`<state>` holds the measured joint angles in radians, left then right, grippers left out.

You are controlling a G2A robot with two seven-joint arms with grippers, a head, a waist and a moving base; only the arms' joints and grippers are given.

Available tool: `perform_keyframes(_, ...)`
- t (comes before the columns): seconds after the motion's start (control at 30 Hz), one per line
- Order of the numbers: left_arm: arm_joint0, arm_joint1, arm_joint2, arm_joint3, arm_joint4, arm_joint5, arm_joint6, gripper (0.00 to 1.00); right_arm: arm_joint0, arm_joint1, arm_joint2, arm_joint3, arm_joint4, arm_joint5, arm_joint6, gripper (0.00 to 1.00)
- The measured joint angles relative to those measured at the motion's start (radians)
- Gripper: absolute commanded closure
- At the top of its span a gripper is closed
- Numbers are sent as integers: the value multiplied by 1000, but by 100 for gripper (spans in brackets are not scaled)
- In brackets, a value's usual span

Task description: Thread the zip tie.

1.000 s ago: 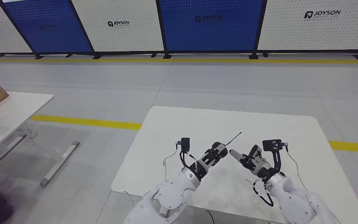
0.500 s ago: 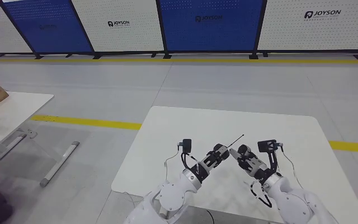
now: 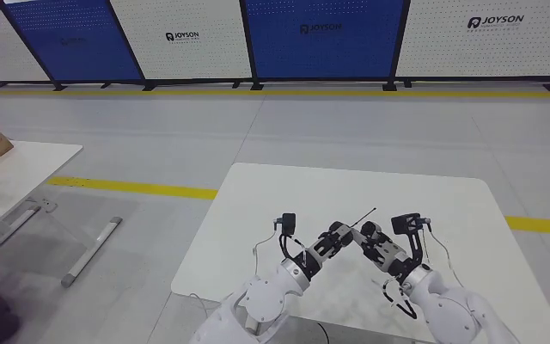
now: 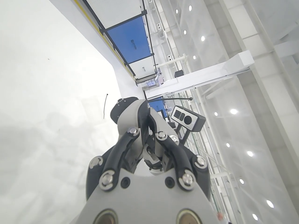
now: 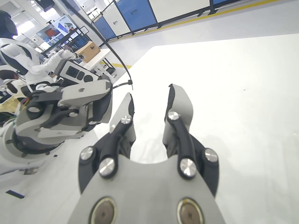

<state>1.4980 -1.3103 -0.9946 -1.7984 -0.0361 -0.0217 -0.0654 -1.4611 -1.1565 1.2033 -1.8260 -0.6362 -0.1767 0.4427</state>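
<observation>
Hovering well above the near part of the white table (image 3: 258, 198), the two grippers meet almost tip to tip. The left gripper (image 4: 146, 106) has its fingers pressed together on the zip tie (image 5: 129, 83), pinching it close to its square head, which pokes out just past the fingertips. From there the black strap arcs up and away from the table, free at its far end. The right gripper (image 5: 151, 92) sits just beside that head with its fingers (image 5: 179, 103) partly open (one fingertip is very near the head, though whether it touches I cannot tell). Past the table's left side, a short grey bar (image 3: 90, 251) lies on the grey floor, and a yellow line (image 3: 129, 187) runs across the floor behind it. Off to the left stands a second white table (image 3: 34, 168) with a cardboard box (image 5: 90, 48) on it; what is in the box I cannot tell. At the far end of the room a row of blue and white panels (image 3: 322, 39) closes off the floor.
</observation>
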Motion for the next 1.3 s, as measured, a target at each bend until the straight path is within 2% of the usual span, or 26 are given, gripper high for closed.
perform_keyframes(0.3,-9,-1,14,5,14,13,0,100,-4,1,6,-6,0,-13,-5,71)
perform_keyframes(0.4,-12,-1,21,4,22,19,-3,100,-4,1,7,-5,1,-16,-7,73)
perform_keyframes(0.5,-14,-1,24,4,28,23,-4,100,-4,1,7,-5,1,-19,-8,80)
perform_keyframes(0.63,-17,-1,25,5,31,31,-7,100,-2,1,6,-4,-2,-24,-1,76)
perform_keyframes(0.8,-18,0,26,2,35,36,-11,100,1,2,6,-8,-9,-22,4,81)
perform_keyframes(1.3,-28,0,25,8,34,71,3,100,13,1,-5,-6,-48,-3,20,82)
